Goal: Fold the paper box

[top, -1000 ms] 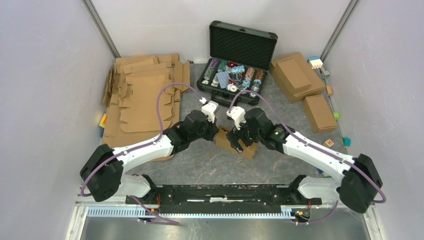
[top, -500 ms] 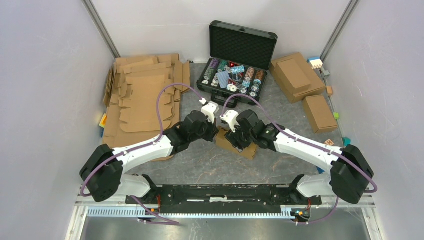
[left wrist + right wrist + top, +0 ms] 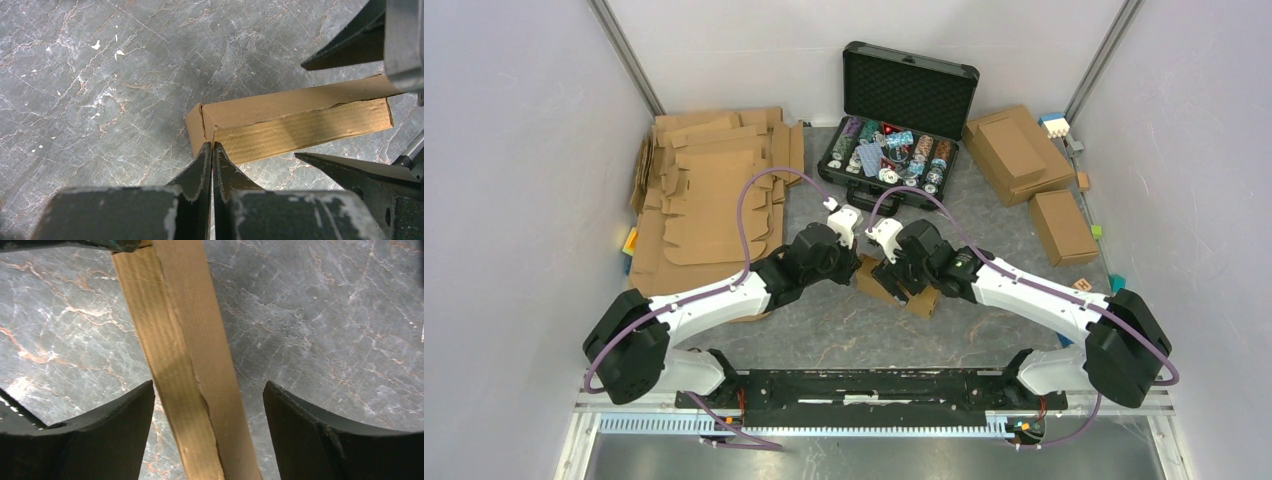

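Observation:
The paper box (image 3: 870, 279) lies on the grey marbled table between the two arms, folded into a narrow brown cardboard bar with a torn seam along its length (image 3: 295, 120) (image 3: 185, 355). My left gripper (image 3: 212, 145) is shut, and its joined tips touch the box's near left corner (image 3: 856, 264). My right gripper (image 3: 207, 390) stands open astride the box, and there is a gap between each finger and the cardboard (image 3: 902, 285). In the top view the right wrist hides most of the box.
An open black case (image 3: 894, 150) with poker chips stands at the back centre. Flat brown cardboard blanks (image 3: 709, 190) are piled at the back left. Two closed brown boxes (image 3: 1019, 150) (image 3: 1062, 225) and small coloured blocks (image 3: 1117, 283) sit on the right.
My right arm has shifted slightly left above the box, and its jaws are narrower than a second ago. The left arm has stayed still.

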### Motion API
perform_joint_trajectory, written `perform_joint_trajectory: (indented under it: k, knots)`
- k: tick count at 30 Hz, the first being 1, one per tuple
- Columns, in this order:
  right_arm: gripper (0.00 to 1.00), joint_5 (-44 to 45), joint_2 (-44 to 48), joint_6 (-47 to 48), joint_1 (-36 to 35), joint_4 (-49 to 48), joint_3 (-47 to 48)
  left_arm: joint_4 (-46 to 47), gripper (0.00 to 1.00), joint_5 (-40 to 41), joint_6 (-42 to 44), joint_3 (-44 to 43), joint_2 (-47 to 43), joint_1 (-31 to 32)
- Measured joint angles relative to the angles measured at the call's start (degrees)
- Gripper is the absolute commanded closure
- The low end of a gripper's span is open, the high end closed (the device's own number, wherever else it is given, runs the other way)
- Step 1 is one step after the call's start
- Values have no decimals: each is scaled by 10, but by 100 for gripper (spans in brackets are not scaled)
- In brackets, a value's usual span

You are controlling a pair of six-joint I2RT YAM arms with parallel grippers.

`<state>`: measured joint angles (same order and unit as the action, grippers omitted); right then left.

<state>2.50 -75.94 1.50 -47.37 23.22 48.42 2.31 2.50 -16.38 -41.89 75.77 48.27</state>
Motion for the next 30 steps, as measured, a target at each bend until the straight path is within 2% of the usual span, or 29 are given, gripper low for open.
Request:
perform_joint_trajectory:
  k: [2,10,16,24,30]
  knots:
    - [2,6,0,-3,1,0,0,0,96,0,0,0,0,1]
    - [2,22,30,-20,1,8,0,-1,96,3,0,0,0,3]
    - [2,57,109,-57,1,40,0,-1,96,5,0,0,0,5]
    - [11,126,238,-139,13,84,-47,-1,96,15,0,0,0,8]
    - [15,112,299,-196,61,98,-119,-2,97,19,0,0,-1,10]
